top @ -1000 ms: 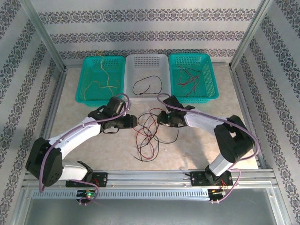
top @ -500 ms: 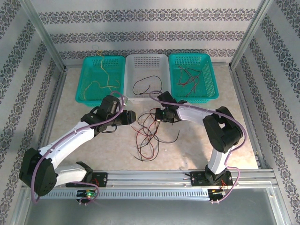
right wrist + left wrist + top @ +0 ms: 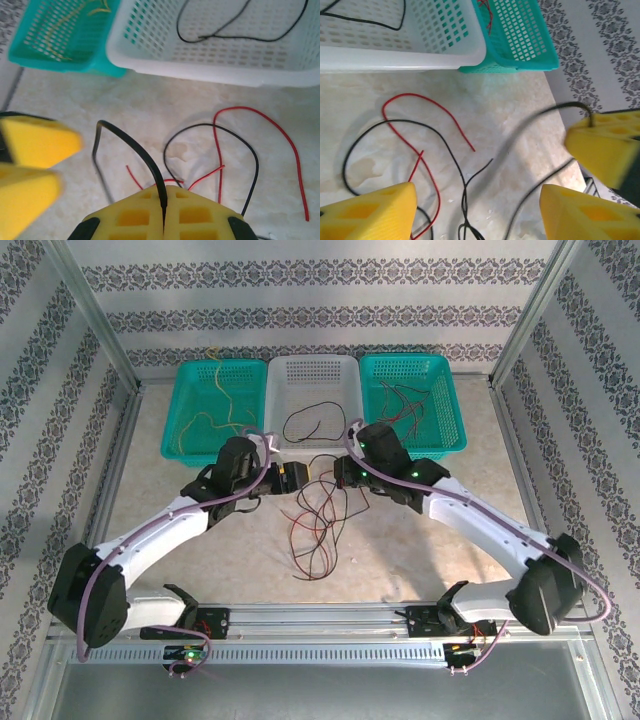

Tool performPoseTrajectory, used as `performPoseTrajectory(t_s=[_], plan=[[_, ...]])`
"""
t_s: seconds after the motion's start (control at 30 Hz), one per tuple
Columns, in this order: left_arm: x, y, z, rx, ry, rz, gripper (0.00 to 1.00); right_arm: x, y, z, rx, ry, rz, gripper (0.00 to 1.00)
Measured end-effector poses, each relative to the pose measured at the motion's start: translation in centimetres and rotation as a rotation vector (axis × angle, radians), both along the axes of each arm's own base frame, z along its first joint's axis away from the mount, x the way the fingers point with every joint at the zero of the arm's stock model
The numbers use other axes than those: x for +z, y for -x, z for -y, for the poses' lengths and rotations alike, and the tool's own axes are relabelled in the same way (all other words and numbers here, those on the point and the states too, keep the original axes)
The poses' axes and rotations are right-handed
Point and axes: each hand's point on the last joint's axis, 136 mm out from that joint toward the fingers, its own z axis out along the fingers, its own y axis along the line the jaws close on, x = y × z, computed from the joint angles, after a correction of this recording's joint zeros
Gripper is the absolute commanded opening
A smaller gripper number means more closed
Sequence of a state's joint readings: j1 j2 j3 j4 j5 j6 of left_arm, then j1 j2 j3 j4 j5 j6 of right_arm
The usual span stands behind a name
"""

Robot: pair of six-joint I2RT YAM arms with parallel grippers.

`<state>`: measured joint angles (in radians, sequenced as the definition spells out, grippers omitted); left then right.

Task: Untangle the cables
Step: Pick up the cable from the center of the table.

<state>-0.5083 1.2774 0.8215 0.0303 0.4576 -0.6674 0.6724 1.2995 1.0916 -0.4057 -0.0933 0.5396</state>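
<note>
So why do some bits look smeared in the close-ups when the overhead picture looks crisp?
Left wrist view: the black cable rising to the right claw is smeared, the red cable on the table sharp. Right wrist view: the left claw has blurred fingers, the white basket is clear. Top view: even light, no glare.

Cables [image 3: 318,525] lie, apparently crossed, on the surface [image 3: 400,570] before the middle basket [image 3: 310,375], which sits between the left basket [image 3: 250,380] and the right basket [image 3: 440,380].
</note>
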Motion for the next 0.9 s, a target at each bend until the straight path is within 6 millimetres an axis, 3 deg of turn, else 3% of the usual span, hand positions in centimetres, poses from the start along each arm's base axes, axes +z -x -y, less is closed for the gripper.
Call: performPoseTrajectory(t_s=[0.17, 0.3, 0.43, 0.57, 0.63, 0.77, 0.9], plan=[[1.5, -0.5, 0.9, -0.025, 0.048, 0.038, 0.62, 3.9, 0.7, 0.3, 0.018, -0.038, 0.072, 0.00], [3.4, -0.8, 1.5, -0.047, 0.092, 0.089, 0.50, 6.9, 0.9, 0.5, 0.019, -0.078, 0.127, 0.00], [4.3, -0.7, 1.8, -0.067, 0.116, 0.114, 0.28, 9.0, 0.9, 0.5, 0.019, -0.108, 0.165, 0.00], [5.4, -0.6, 1.9, -0.078, 0.123, 0.146, 0.06, 9.5, 0.9, 0.5, 0.019, -0.115, 0.173, 0.00], [6.5, -0.7, 1.9, -0.080, 0.126, 0.177, 0.00, 9.6, 0.9, 0.5, 0.019, -0.118, 0.175, 0.00], [8.5, -0.7, 1.8, -0.080, 0.146, 0.222, 0.00, 10.2, 1.0, 0.4, 0.019, -0.126, 0.182, 0.03], [10.6, -0.6, 1.8, -0.080, 0.171, 0.264, 0.00, 10.5, 1.1, 0.5, 0.016, -0.136, 0.185, 0.13]])
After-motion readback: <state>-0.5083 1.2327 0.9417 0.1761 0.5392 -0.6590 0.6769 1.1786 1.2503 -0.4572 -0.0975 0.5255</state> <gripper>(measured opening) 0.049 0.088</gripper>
